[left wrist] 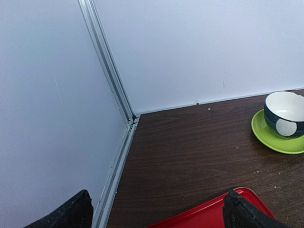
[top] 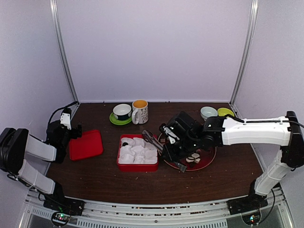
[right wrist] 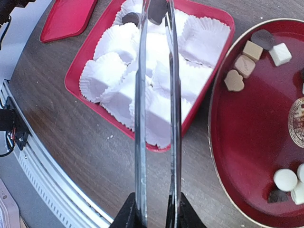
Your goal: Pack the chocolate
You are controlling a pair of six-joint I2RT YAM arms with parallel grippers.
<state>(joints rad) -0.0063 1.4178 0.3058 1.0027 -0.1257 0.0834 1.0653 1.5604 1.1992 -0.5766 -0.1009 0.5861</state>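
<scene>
The small dark brown chocolate piece point(right wrist: 156, 10) hangs pinched at the far tip of the long metal tongs point(right wrist: 140, 123), straight ahead of my right gripper point(right wrist: 156, 209), which is clamped on their handles, so I judge the white crinkled paper cups point(right wrist: 202, 40) in the red rectangular tray point(right wrist: 72, 84) lie directly beneath it.

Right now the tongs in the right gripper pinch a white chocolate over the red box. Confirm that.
Not white: the right wrist view shows a dark brown chocolate pinched in the tongs, held by the right gripper, over the red box.
</scene>
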